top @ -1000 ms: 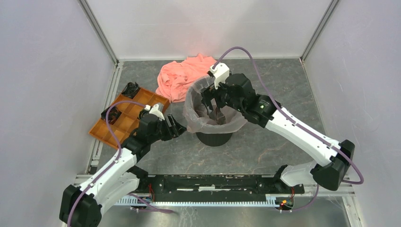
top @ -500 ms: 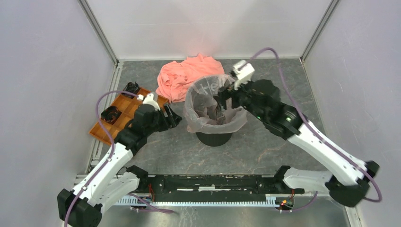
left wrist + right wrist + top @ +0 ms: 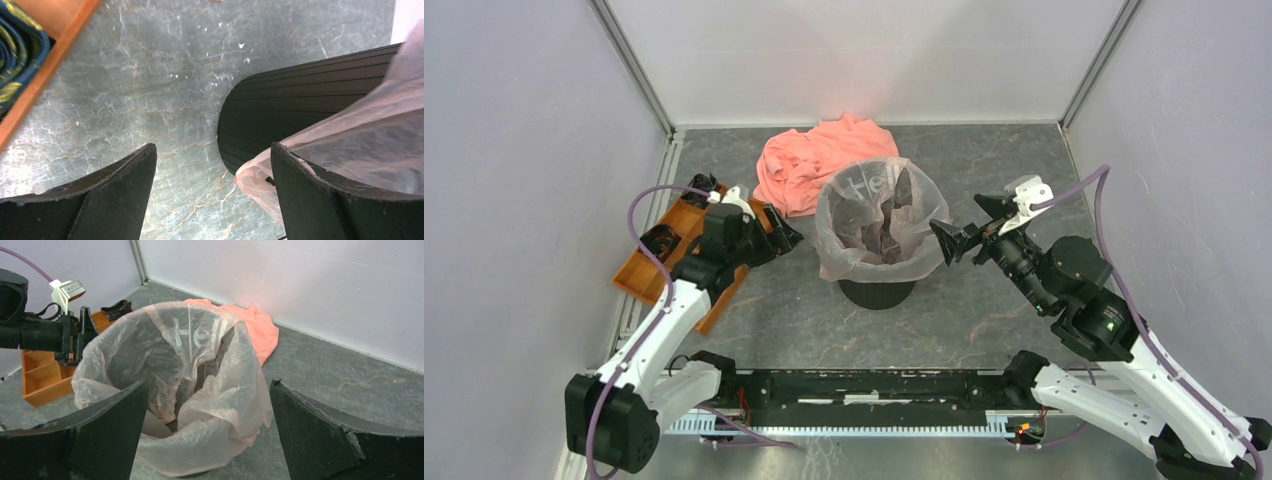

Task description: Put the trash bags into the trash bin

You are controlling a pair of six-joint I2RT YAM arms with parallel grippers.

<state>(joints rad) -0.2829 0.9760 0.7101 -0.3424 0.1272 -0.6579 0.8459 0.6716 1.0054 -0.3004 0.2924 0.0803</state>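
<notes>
The trash bag (image 3: 879, 225) lines the trash bin (image 3: 877, 293), which stands upright in the middle of the counter (image 3: 804, 320). The bag's mouth is spread over the rim, its hem hangs down the black wall, and loose folds sag inside. The left hand (image 3: 786, 228) hovers just left of the bin and the right hand (image 3: 964, 225) just right. Both point at it, wide open and holding nothing, and neither is clearly nearer. The task looks nearly finished. At the left, an orange tray (image 3: 649, 275) holds dark rolls (image 3: 659, 240), and a salmon cloth (image 3: 809, 165) lies beyond the bin.
</notes>
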